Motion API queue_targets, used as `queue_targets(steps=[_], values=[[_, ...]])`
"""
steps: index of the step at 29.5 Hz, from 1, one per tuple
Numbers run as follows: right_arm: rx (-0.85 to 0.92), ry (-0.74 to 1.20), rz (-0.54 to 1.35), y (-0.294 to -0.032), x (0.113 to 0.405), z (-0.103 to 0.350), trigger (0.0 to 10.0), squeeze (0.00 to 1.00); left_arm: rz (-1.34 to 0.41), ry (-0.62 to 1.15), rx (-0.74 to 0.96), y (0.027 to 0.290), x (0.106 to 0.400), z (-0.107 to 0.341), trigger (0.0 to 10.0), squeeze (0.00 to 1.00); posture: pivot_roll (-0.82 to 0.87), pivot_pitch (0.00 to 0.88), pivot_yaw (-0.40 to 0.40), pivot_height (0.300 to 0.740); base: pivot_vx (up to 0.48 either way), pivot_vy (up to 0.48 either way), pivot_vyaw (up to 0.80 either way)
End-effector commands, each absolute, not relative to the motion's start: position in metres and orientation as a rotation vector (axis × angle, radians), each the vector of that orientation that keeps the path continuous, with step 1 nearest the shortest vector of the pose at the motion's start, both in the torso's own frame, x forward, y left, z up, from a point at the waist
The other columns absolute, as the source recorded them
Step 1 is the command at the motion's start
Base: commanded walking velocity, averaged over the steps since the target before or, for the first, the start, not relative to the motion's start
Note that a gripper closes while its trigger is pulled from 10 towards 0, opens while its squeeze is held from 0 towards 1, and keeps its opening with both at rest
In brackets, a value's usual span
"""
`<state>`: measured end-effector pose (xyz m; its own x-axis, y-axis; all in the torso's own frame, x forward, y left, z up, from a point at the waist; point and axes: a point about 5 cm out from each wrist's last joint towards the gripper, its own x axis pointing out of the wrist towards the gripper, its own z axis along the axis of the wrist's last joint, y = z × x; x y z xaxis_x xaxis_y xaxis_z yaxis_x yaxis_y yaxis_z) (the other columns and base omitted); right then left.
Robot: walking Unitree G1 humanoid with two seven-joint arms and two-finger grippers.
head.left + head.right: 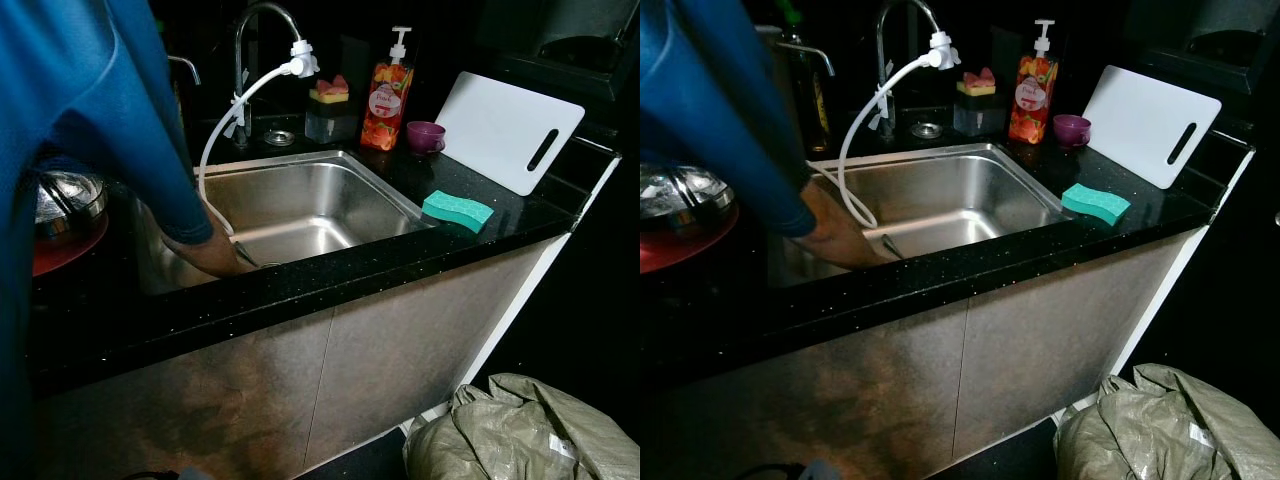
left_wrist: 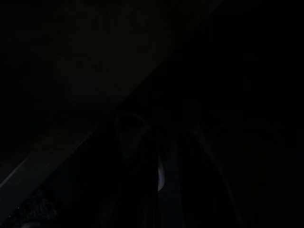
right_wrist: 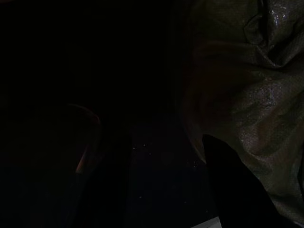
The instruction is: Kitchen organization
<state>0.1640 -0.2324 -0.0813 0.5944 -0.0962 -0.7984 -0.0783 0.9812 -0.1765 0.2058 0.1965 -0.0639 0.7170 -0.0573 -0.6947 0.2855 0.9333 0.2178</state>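
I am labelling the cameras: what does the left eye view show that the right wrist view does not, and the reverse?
Left eye view alone: the steel sink, a person's hand reaching into it, the green sponge and white cutting board on the counter. Right wrist view alone: the crinkled weave of the grey-green sack, close up. Both: that sack, on the floor.

A person's hand (image 1: 210,255) reaches into the sink (image 1: 300,205); right of it on the counter (image 1: 300,290) lies a sponge (image 1: 457,210), a cutting board (image 1: 510,130) farther back.
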Motion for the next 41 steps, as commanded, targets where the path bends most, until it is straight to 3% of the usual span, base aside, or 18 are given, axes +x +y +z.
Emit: queue_targets(steps=[1,41], values=[[-0.206,0.964,-0.009,-0.2332,0.1570,-0.0845,10.0,0.00,-0.202,0.780,0.332,0.1962,0.1986,-0.0686,10.0,0.00,-0.02,0.128,-0.082,0.740,0.000,0.000,0.00],[-0.228,0.952,0.008,-0.2336,0.1625,-0.0819,10.0,0.00,-0.204,0.799,0.325,0.1927,0.1938,-0.0722,10.0,0.00,-0.02,0.053,-0.072,0.740,0.000,0.000,0.00]])
